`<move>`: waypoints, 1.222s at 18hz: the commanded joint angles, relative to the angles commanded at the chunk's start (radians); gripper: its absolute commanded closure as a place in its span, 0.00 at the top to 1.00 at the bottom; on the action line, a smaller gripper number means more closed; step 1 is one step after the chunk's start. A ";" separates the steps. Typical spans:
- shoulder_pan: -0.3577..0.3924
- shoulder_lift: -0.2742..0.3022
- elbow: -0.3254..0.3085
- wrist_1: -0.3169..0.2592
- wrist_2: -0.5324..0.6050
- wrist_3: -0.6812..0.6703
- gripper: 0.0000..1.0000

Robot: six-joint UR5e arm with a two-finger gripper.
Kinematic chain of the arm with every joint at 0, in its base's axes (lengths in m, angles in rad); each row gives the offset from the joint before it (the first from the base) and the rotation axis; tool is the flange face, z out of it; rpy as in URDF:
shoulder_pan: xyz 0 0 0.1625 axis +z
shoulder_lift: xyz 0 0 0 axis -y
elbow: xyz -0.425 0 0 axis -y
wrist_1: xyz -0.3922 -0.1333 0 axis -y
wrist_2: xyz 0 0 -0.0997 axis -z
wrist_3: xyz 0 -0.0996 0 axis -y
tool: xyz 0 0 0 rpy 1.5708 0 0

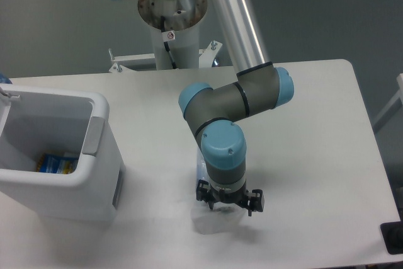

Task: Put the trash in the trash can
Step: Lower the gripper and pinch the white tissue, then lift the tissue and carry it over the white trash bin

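Observation:
The crumpled pale paper wad (213, 222) lies on the white table near the front edge. My gripper (228, 208) points straight down right over the wad and covers its upper part. Both fingers show below the wrist, spread wide open. A sliver of the clear bluish plastic bottle (199, 169) peeks out on the left of the wrist; the rest is hidden behind the arm. The white trash can (94, 131) stands at the left of the table, well apart from the gripper.
A blue and yellow item (56, 164) lies inside the trash can. The arm's base column (173, 23) rises behind the table's far edge. A dark object (394, 237) sits at the frame's lower right, on the table's corner.

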 joint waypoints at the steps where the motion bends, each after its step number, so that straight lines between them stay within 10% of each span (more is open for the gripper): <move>1: 0.000 0.000 0.000 0.000 0.000 -0.005 0.80; 9: 0.000 0.002 0.000 -0.002 -0.006 -0.008 0.04; 22: 0.029 0.054 0.012 -0.031 -0.135 0.008 0.00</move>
